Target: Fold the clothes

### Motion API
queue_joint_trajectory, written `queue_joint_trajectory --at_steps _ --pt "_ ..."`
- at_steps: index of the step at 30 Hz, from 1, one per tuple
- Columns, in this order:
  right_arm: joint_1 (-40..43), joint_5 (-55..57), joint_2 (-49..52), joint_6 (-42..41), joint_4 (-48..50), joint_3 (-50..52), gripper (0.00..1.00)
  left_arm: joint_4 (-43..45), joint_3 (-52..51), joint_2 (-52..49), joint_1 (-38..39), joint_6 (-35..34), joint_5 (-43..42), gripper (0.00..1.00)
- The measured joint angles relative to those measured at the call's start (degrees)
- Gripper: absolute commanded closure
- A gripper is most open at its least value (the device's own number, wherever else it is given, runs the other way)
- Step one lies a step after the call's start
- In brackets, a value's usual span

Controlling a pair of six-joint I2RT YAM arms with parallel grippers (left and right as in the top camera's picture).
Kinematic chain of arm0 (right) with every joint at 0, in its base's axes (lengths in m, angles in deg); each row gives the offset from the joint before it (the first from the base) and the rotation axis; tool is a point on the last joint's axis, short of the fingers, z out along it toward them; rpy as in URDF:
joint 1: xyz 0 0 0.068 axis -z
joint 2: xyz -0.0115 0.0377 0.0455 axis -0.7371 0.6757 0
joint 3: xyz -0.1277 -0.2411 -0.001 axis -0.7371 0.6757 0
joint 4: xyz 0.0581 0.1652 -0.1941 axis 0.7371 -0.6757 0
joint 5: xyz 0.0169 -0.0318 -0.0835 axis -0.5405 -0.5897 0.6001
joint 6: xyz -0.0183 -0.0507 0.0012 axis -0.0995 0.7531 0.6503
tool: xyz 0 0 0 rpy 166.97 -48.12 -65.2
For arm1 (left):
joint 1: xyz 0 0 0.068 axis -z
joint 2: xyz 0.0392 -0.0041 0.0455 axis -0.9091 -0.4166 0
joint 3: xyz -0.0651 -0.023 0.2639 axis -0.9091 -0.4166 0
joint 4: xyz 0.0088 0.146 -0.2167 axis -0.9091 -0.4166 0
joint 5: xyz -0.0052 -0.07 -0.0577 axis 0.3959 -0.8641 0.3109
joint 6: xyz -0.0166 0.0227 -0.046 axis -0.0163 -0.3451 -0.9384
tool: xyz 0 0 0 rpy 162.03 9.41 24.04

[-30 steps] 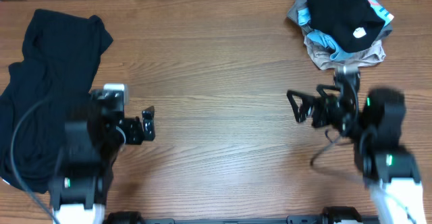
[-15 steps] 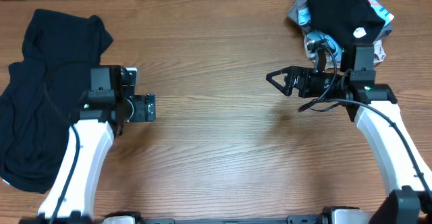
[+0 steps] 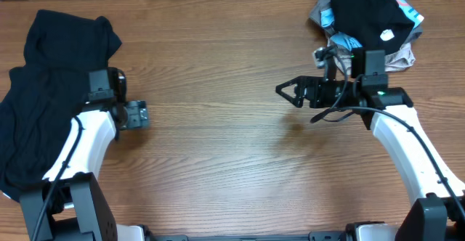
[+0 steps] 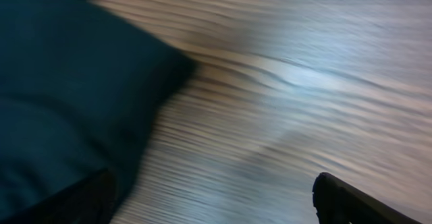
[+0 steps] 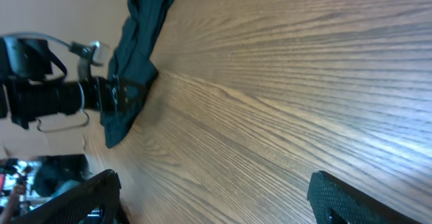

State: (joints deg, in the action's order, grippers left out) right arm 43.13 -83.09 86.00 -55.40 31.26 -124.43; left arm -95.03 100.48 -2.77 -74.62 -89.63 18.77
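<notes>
A large dark navy garment (image 3: 43, 88) lies crumpled at the table's left side; it also fills the left of the blurred left wrist view (image 4: 67, 82) and shows far off in the right wrist view (image 5: 138, 48). A pile of clothes (image 3: 369, 25), black on top, sits at the back right. My left gripper (image 3: 138, 115) is open and empty beside the navy garment's right edge. My right gripper (image 3: 290, 92) is open and empty over bare wood, left of the pile.
The wooden table (image 3: 232, 161) stretches between the arms. The left arm (image 5: 54, 96) shows in the right wrist view. The table's far edge runs along the top of the overhead view.
Both arms have stretched out from the near edge. The left gripper moved left toward the navy garment. The right gripper moved left and down toward the table's middle.
</notes>
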Motion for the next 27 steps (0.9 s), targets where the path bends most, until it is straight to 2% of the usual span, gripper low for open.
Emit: queue_joint_trajectory --at_steps 8,16,21,25,27 --pt "-3.9 3.4 0.0 0.0 -0.2 0.0 0.09 6.7 0.0 -3.3 -4.5 1.3 4.8 0.12" --pt "-3.9 4.5 0.0 0.0 -0.3 0.0 0.14 11.3 0.1 -9.4 -5.1 2.2 4.9 0.14" --pt "-3.9 4.9 0.0 0.1 -0.5 0.0 0.23 12.3 0.4 -11.0 -5.1 2.4 4.9 0.30" --pt "-3.9 5.1 0.0 0.0 -0.6 0.0 0.29 12.3 1.3 -12.2 -5.1 2.3 4.9 0.51" --pt "-3.9 5.2 0.0 -0.1 -0.6 0.0 0.34 12.2 1.6 -12.6 -5.1 2.0 4.4 0.66"
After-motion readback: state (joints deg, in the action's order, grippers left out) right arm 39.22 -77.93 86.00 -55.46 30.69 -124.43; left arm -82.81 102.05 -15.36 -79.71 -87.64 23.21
